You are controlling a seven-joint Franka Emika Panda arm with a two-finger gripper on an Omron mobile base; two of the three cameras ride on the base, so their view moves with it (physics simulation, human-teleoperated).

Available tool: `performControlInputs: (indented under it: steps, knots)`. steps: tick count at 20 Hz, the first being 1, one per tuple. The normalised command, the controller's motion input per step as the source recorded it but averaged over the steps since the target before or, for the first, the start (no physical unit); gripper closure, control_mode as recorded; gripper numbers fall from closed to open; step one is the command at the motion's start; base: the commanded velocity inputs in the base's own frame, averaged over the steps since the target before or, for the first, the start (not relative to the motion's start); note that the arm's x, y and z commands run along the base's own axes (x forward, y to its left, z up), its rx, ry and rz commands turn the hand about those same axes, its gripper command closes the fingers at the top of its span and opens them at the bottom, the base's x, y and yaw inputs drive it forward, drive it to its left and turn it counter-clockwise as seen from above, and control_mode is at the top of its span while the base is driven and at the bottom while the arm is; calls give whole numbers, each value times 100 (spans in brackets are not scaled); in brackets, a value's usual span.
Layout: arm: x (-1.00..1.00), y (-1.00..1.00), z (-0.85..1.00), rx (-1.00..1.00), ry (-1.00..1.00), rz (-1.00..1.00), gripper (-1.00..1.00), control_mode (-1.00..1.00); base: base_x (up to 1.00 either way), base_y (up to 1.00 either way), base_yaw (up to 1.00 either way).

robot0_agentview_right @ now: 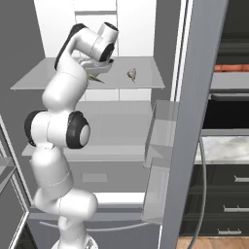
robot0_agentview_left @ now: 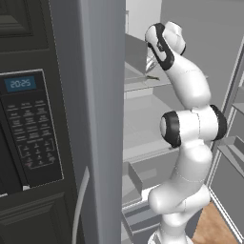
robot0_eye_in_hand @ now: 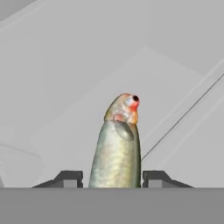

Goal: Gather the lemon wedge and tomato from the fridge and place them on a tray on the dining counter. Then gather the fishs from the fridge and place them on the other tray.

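Closest to the lens in the hand view: olive-tan fish (robot0_eye_in_hand: pixel 117 148), body rising between the two dark finger tips (robot0_eye_in_hand: pixel 70 178), orange-red head and dark eye pointing away up the frame. Pressed against both flanks by the gripper (robot0_eye_in_hand: pixel 114 179) (jaws about half closed, clamped on the fish). Behind it, pale grey shelf surface and nothing else legible.

From the right base view: gripper (robot0_agentview_right: pixel 96 73) reaching into the open fridge (robot0_agentview_right: pixel 58 29), low over the upper glass shelf (robot0_agentview_right: pixel 146 80). Thin olive sliver of the held fish (robot0_agentview_right: pixel 97 79) poking out under the hand, at the shelf's level; contact with the glass not clear. Second fish (robot0_agentview_right: pixel 132 74), grey-silver, lying on the same shelf just to the right of the gripper and apart from it. Lower shelf (robot0_agentview_right: pixel 116 131) bare where visible. Clear door bins (robot0_agentview_right: pixel 160 146) on the open door at right, contents not discernible.

From the left base view: fridge door edge (robot0_agentview_left: pixel 102 119) blocking much of the interior, microwave panel (robot0_agentview_left: pixel 28 124) at far left. Upper shelf (robot0_agentview_left: pixel 143 83) seen edge-on, with a dark sliver near the wrist (probably the held fish, too small to be sure).
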Motion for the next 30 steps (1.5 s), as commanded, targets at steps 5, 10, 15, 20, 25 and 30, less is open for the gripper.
performControlInputs:
  steps: [5, 10, 15, 20, 25, 30]
  knots:
    - [-35, 0, 0, 0, -5, 0, 100, -100, 0, 0, 0]
    - [-49, 0, 0, 0, -5, 0, 100, -100, 0, 0, 0]
    - [-56, 0, 5, 0, -2, -1, 100, -100, 0, 0, 0]
    - [-86, 0, 2, 0, -1, -9, 100, -100, 0, 0, 0]
    - [-96, 0, -2, 0, 0, -11, 100, -100, 0, 0, 0]
    - [-84, 0, -15, 0, 0, -14, 100, -100, 0, 0, 0]
